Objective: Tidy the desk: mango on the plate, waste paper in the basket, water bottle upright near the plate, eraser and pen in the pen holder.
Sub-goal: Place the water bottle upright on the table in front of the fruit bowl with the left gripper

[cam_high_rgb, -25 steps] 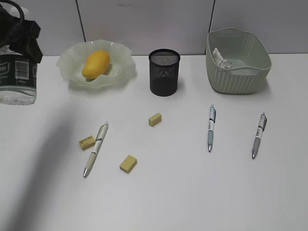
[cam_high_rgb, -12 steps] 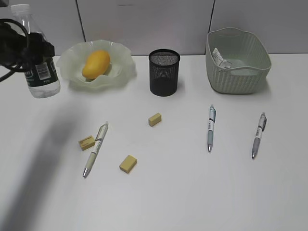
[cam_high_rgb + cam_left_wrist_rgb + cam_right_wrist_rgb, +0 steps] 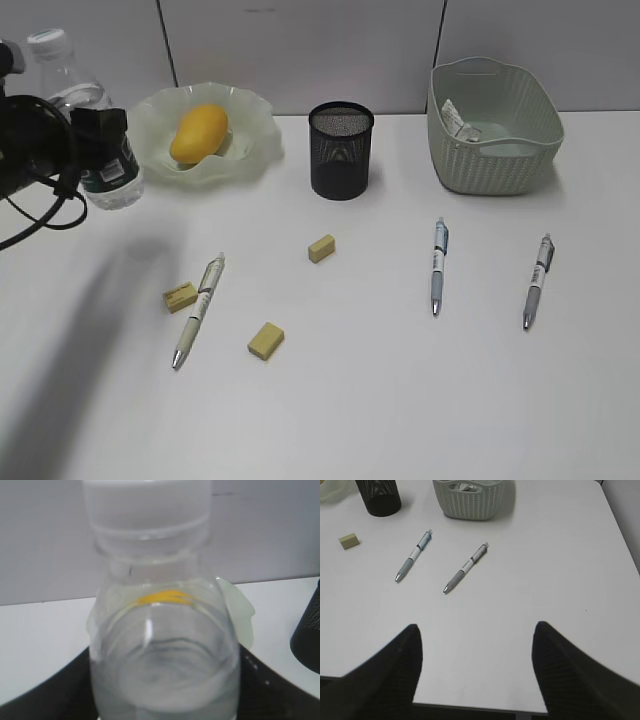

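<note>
Bottle coming in beside the plate, left arm on the job.

The left gripper (image 3: 100, 150) is clamped round the bottle (image 3: 95, 135), cap up and close to vertical, just left of the plate (image 3: 250, 140); whether its base touches the desk (image 3: 400, 400) I cannot tell; mango (image 3: 199, 133) sits on the plate, paper (image 3: 455, 120) lies in the basket (image 3: 495, 150), so this step looks like the bottle placement; next move, I'd judge, calls for settling it flat, then spreading the jaws and backing off without tipping it; the right gripper (image 3: 475, 665) hangs with jaws spread wide and empty over bare desk; three pens, nearest (image 3: 197, 310), and three erasers, one at (image 3: 321, 248), lie outside the holder (image 3: 341, 150).
</note>
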Robot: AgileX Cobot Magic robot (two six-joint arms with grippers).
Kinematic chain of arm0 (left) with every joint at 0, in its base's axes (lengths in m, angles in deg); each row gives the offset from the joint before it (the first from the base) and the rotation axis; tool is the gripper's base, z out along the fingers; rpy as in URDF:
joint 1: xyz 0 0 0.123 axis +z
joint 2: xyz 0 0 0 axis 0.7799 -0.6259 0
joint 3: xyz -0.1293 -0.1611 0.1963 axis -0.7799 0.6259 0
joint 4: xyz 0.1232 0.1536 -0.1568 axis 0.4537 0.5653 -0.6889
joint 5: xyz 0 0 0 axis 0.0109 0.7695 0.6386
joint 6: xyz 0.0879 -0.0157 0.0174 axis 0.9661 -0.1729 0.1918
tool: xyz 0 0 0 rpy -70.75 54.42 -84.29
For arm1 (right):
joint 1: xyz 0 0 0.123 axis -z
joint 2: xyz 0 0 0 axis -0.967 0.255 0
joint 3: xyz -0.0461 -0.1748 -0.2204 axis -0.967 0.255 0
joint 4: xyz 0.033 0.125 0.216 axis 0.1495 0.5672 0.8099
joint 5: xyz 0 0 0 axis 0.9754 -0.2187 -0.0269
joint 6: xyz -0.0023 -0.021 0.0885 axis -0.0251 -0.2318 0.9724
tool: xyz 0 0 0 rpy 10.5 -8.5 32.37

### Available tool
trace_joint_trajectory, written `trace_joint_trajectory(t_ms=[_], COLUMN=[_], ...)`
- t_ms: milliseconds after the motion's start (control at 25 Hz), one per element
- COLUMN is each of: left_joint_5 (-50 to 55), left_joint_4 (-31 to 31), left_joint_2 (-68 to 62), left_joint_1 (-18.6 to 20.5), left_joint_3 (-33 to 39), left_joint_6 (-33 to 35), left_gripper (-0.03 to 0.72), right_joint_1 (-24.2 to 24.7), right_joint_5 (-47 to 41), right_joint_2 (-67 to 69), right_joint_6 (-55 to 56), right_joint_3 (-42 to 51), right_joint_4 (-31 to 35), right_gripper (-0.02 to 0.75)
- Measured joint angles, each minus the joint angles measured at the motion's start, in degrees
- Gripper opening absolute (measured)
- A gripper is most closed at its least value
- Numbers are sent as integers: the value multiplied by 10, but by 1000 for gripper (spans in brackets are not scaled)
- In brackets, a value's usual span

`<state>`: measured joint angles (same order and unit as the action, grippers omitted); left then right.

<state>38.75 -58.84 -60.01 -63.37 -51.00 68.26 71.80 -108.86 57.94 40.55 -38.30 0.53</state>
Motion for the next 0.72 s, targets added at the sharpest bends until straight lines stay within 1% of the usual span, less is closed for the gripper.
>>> trace_joint_trajectory(t_ms=[200,280,560,720], left_joint_5=[-95,-116,-113,-103], left_joint_4=[18,26,83,100], left_joint_2=[-71,-94,-150,-180], left_joint_1=[-1,-1,-1,-1], left_joint_3=[0,-2,-47,-77], left_joint_6=[0,0,0,21], left_gripper=[517,517,517,517], right_joint_1=[0,0,0,0], right_joint_5=[0,0,0,0], right_joint_2=[0,0,0,0], right_joint_6=[0,0,0,0], right_joint_3=[0,0,0,0], right_joint_4=[0,0,0,0], right_gripper=[541,541,541,541])
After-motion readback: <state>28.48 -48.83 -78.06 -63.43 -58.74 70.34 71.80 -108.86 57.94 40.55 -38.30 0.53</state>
